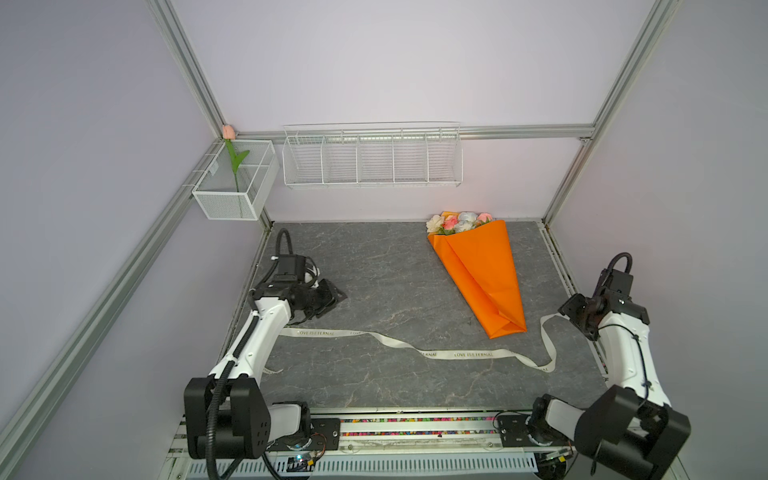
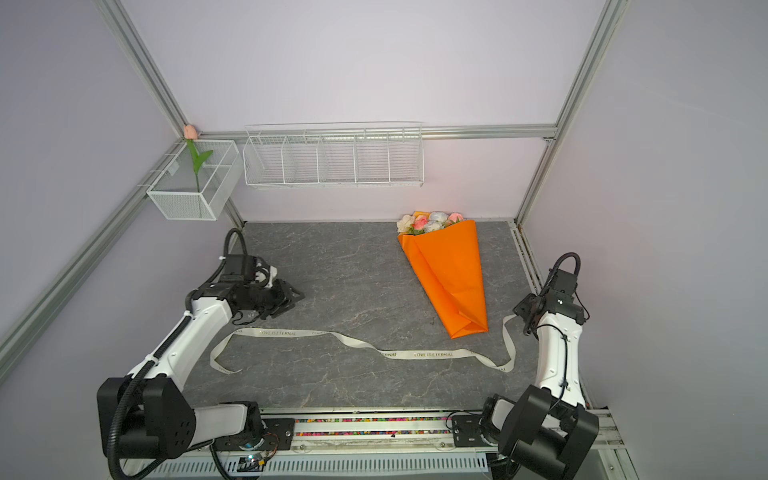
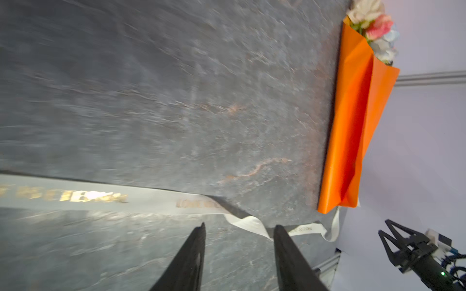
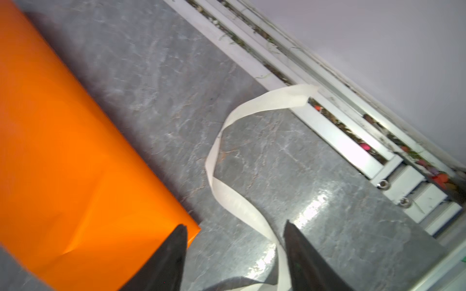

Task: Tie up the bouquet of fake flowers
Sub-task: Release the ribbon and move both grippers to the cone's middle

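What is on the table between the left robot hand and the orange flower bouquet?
Nothing. Between the left gripper and the bouquet, both top views show only bare grey table.

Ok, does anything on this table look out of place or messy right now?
The printed ribbon sprawls loose and twisted across the table in front of the bouquet, not around it, one end curling up by the open right claw. Small coloured scraps also litter the front rail.

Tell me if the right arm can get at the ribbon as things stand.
Probably yes: the right gripper is open and the ribbon curls up just ahead of its fingers, with nothing between them; the bouquet lies aside.
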Robot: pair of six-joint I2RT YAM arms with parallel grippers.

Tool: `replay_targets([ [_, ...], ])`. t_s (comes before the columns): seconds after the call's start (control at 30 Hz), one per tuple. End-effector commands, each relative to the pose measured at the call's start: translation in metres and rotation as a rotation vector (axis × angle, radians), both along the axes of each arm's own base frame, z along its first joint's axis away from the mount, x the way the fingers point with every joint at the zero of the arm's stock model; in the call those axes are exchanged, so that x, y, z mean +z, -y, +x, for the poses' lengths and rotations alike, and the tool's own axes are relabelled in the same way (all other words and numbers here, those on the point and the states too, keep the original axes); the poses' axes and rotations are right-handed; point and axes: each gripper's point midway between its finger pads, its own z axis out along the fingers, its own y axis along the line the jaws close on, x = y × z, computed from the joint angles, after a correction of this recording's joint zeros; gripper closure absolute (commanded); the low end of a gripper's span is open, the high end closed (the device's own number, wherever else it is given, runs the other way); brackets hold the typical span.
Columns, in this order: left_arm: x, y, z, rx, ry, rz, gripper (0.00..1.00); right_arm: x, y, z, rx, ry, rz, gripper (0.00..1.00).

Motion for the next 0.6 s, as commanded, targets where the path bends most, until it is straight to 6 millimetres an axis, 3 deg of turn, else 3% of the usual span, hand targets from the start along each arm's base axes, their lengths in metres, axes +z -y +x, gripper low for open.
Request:
replay_targets([
  [0.0, 0.006, 0.066, 0.022, -0.044, 0.036, -0.112, 0.54, 0.017, -0.027, 0.018, 0.158, 0.102, 0.071, 0.29],
  [0.17, 0.000, 0.167, 0.038, -0.169, 0.034, -0.159, 0.53, 0.009, -0.082, 0.057, 0.378, 0.173, 0.304, 0.28],
  [0.27, -0.007, 0.209, 0.045, -0.196, 0.032, -0.204, 0.52, 0.001, -0.103, 0.075, 0.463, 0.135, 0.307, 0.31],
  [0.37, -0.003, 0.222, 0.052, -0.181, 0.091, -0.177, 0.51, 0.006, -0.104, 0.082, 0.492, 0.129, 0.195, 0.30],
  [0.47, 0.004, 0.212, 0.059, -0.152, 0.203, -0.040, 0.41, 0.020, -0.092, 0.081, 0.481, 0.148, 0.017, 0.26],
  [0.53, 0.000, 0.199, 0.067, -0.113, 0.252, 0.000, 0.32, 0.030, -0.082, 0.081, 0.445, 0.199, -0.054, 0.18],
  [0.57, -0.002, 0.193, 0.072, -0.097, 0.271, -0.008, 0.27, 0.034, -0.076, 0.081, 0.402, 0.219, -0.077, 0.09],
])
